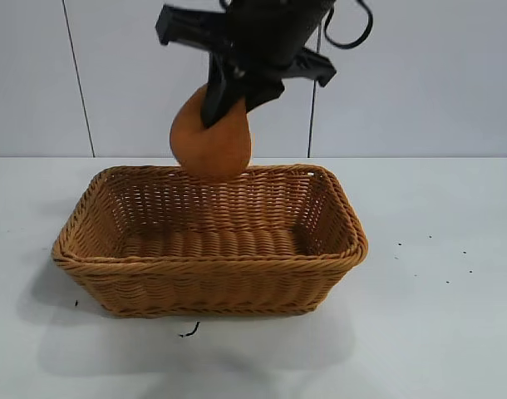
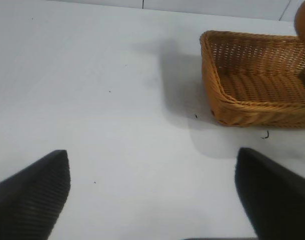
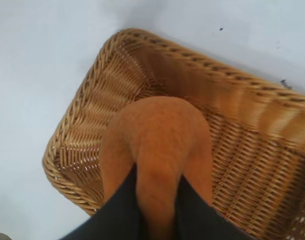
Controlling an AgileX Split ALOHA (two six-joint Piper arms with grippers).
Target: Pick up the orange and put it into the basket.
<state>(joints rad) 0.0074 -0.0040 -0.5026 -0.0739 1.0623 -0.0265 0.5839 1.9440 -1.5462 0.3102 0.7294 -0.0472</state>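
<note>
The dull orange, matte, teardrop-shaped fruit (image 1: 210,141) hangs in the air over the inside of the tan woven wicker basket (image 1: 208,268) — long axis upright, narrow knobbed end up, round end down. My right gripper (image 1: 233,90) clamps that narrow end between black fingers (image 3: 115,215). The basket, rectangular with a braided rim, sits on the white table (image 1: 436,332). My left gripper (image 2: 152,192) hovers spread open over bare table, well apart.
</note>
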